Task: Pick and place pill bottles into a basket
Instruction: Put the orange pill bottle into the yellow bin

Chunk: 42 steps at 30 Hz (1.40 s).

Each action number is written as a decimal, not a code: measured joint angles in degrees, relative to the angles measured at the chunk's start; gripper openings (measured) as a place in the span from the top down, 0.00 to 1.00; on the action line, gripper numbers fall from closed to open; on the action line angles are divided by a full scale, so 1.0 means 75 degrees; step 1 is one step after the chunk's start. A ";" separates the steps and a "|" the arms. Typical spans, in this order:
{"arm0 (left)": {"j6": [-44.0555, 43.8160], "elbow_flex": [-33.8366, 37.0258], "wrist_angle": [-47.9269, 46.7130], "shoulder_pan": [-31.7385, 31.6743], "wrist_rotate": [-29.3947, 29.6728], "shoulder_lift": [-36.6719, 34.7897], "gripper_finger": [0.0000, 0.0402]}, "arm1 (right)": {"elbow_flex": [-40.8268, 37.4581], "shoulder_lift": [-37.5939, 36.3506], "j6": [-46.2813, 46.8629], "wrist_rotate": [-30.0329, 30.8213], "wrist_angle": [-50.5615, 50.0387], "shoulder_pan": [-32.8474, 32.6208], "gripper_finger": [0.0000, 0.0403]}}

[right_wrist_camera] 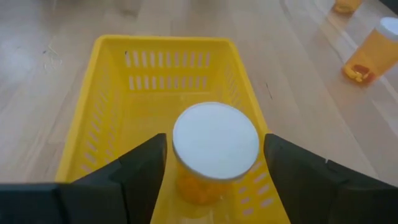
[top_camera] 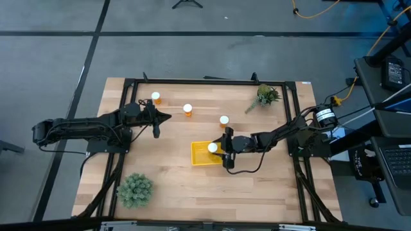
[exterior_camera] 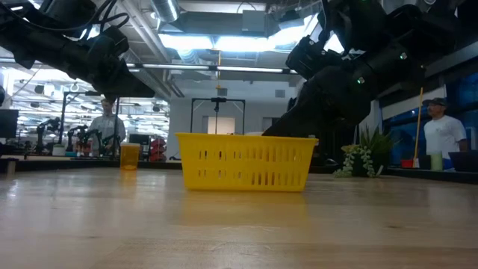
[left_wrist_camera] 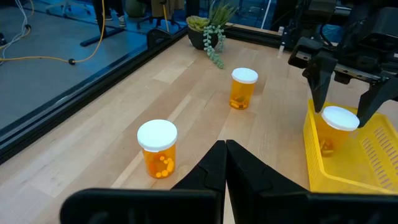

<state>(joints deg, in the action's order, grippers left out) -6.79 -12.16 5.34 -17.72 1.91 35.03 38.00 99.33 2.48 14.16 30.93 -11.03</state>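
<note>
Right claw [right_wrist_camera: 214, 165], fingers spread either side of a pill bottle [right_wrist_camera: 214, 149] standing in the basket [right_wrist_camera: 112, 93]: rise straight to spare its white cap. Left claw [left_wrist_camera: 225, 163], pressed together, waits beyond the basket.

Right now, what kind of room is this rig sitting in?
Probably a robotics lab or workshop: other robot arms on benches behind, exposed ceiling ducts, a person standing at a workstation.

In the low view, the yellow basket [exterior_camera: 246, 162] wall hides the bottle inside it. At the upper right of the right wrist view, one bottle [right_wrist_camera: 375, 51] is cut by the frame edge, another [right_wrist_camera: 346, 5] almost wholly.
</note>
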 joint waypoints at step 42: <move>0.0349 0.0000 -0.0061 0.0003 0.0000 0.0002 0.99 | -0.0747 -0.3846 -0.0799 -0.0311 -0.1098 0.0657 0.70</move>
<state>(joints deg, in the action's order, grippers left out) -4.17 -12.16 4.89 -17.69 1.91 35.05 32.40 70.48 -3.51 11.83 22.70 -6.11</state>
